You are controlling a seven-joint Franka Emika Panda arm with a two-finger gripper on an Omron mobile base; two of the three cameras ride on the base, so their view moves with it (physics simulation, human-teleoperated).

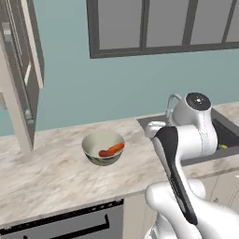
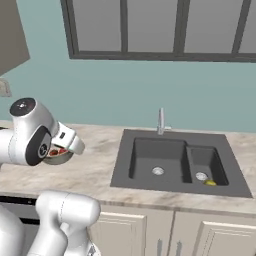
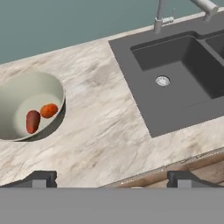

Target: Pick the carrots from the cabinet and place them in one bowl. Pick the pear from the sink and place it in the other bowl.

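1. Carrots point(image 3: 40, 116) both in cream bowl point(image 3: 54, 87) on bench point(image 3: 105, 131).
2. Claw point(image 3: 111, 177) jaws apart, empty, above bench edge.
3. Pear point(image 2: 210, 183) in sink's point(image 2: 150, 150) far small basin, beyond claw, away from bowl.

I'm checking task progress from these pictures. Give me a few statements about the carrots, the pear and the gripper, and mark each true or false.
1. Both carrots lie in the cream-interior bowl. True.
2. The pear sits in a bowl. False: it lies in the smaller basin of the sink, near the drain.
3. The gripper is shut on a carrot. False: it is open and holds nothing.
4. The bowl stands on the marble counter, apart from the sink. True.
5. The faucet stands at the sink's front edge. False: it stands at the back edge, by the wall.
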